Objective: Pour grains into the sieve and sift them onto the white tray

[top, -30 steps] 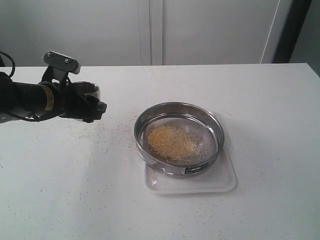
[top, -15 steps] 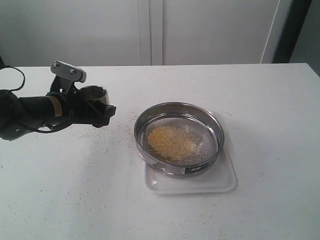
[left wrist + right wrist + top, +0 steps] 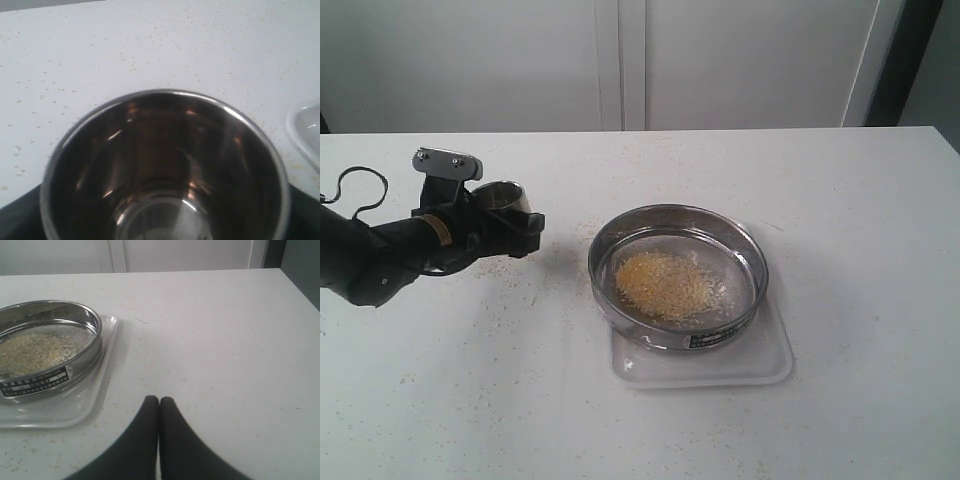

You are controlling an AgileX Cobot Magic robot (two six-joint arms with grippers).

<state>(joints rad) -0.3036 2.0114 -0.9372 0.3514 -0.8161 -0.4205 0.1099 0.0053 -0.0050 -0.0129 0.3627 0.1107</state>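
Here, the left gripper [image 3: 512, 222] is clamped around an empty steel cup [image 3: 502, 192] over the white table [image 3: 860, 200], well to the left of the sieve [image 3: 720, 335]. A heap of yellow and whitish grains [image 3: 665, 282] lies on the sieve's mesh, and the sieve stands on the white tray [image 3: 765, 362]. The right gripper [image 3: 159, 407] rests near the tray, its fingers pressed together.

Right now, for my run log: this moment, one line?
left gripper: holds empty steel cup | grains: in sieve on white tray | right gripper: shut
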